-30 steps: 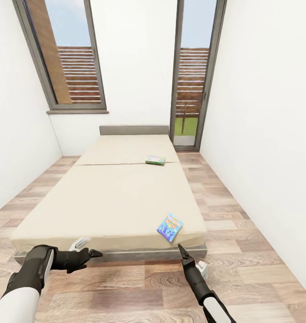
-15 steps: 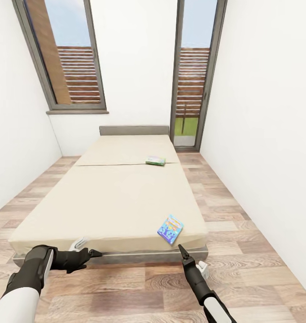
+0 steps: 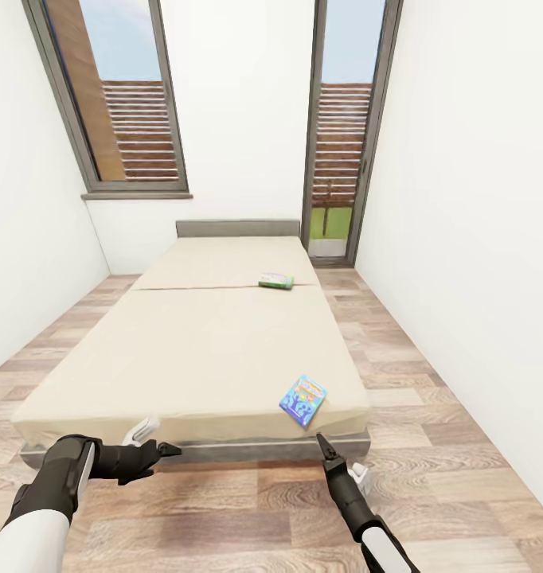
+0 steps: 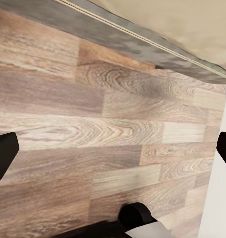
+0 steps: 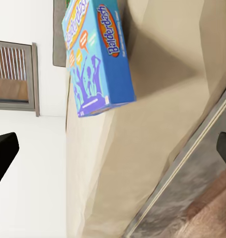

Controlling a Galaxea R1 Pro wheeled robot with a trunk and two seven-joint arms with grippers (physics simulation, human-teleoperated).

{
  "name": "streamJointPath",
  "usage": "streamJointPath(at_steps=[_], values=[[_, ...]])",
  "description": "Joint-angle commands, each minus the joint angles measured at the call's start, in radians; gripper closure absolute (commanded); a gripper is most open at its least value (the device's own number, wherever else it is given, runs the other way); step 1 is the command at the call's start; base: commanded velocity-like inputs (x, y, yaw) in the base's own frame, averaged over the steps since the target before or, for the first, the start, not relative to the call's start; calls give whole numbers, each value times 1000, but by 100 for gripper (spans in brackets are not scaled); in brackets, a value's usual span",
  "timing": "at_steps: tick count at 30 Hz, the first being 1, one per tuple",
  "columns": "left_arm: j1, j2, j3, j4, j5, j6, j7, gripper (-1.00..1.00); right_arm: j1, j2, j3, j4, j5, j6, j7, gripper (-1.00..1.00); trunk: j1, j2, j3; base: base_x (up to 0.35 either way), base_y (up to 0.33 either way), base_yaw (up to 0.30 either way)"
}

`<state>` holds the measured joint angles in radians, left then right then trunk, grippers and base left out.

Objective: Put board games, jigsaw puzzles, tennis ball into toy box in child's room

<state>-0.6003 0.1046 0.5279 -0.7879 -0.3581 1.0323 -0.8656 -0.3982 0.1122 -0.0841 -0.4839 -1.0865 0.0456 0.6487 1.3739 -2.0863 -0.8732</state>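
At the bottom of the head view both arms are raised over the wood-plank floor [image 3: 224, 509]. The left gripper [image 3: 166, 450], at lower left, points sideways along the foot of the bed; its wrist camera shows its black fingertips [image 4: 3, 153] at opposite edges of the frame, so the jaws stand wide apart with only floor between them. The right gripper [image 3: 322, 442], at lower centre-right, points up at the mattress corner, and its fingertips [image 5: 2, 153] likewise sit far apart and empty.

Just beyond the right gripper, near the low beige bed's [image 3: 208, 358] near right corner, lies a flat blue printed board game box [image 3: 302, 400]. The right wrist view reads its lettering as "Balderdash" [image 5: 95, 54], which the head view leaves too small to read. It also shows the box lying flat on the mattress a little in from the edge.

The step in hand appears to be the approach for picking up this box. A good grasp probably means coming closer, lowering the open jaws across a short edge and closing without shoving it inward.

Farther up the bed, mid-frame, lies a second flat green-and-white game box [image 3: 276, 280], well apart from the first. Behind stand the grey headboard [image 3: 238, 228] and tall grey-framed windows [image 3: 120, 103].
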Motion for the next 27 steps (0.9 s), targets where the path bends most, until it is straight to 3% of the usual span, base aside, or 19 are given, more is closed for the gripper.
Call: streamJointPath(at_steps=[1, 8, 27], values=[[-1, -1, 3, -1, -10, 5, -10, -100, -1, 1, -3, 1, -6, 5, 4, -100, 4, -8, -4, 0, 0, 0], [-1, -2, 3, -1, -10, 5, -10, -100, -1, 2, -3, 1, -6, 5, 5, -100, 31, -57, -26, 0, 0, 0], [-1, 0, 4, -1, -10, 2, -9, -100, -1, 6, -3, 1, -6, 4, 5, -100, 31, -57, -26, 22, 0, 0]])
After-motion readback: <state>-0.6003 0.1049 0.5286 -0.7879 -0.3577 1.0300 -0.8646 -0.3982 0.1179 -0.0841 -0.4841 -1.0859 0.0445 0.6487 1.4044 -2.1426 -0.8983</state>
